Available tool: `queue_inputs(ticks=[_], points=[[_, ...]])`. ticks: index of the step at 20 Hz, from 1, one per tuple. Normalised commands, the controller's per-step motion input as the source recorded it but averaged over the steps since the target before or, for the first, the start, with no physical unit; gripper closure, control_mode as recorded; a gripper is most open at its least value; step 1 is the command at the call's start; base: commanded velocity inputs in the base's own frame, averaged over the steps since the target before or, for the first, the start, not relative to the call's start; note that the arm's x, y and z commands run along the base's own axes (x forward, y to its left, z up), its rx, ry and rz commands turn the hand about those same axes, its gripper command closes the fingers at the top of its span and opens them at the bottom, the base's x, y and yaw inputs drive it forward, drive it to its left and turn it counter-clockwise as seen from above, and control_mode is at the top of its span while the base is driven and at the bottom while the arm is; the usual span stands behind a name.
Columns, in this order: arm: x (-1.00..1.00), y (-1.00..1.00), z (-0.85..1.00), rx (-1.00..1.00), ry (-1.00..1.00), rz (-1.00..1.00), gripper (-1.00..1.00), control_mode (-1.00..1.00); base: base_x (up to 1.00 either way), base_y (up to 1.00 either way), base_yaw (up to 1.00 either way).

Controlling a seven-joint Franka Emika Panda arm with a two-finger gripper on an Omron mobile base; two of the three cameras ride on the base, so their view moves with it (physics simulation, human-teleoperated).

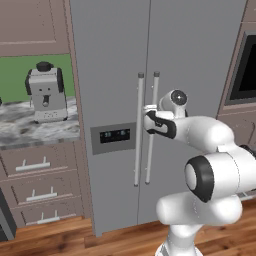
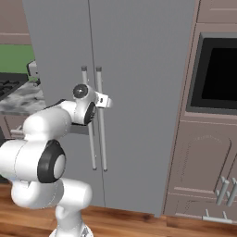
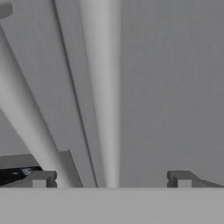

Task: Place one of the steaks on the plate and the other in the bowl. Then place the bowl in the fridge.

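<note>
the fridge (image 1: 115, 60) stands directly ahead of our gripper (image 3: 111, 180), both doors shut, and its right-door handle (image 3: 105, 87) runs up between our fingertips (image 3: 40, 179), which are spread wide and clamp nothing. to do this step well, we judge we should ease forward until the bar sits deep between the pads, close squarely on it, then pull along the door's arc rather than straight back. the fridge is tall, flat grey, with two long vertical bars side by side and a dark dispenser panel (image 1: 114, 135) off to our gripper's left.
</note>
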Motion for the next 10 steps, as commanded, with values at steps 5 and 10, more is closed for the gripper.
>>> queue_inputs(ticks=[5, 10], points=[[0.41, 0.01, -0.06, 0.0, -0.01, 0.0, -1.0, -1.0, 0.0, 0.0, 0.0], [0.32, 0.02, 0.0, 0.0, 0.0, 0.0, -1.0, -1.0, 0.0, 0.0, 0.0]])
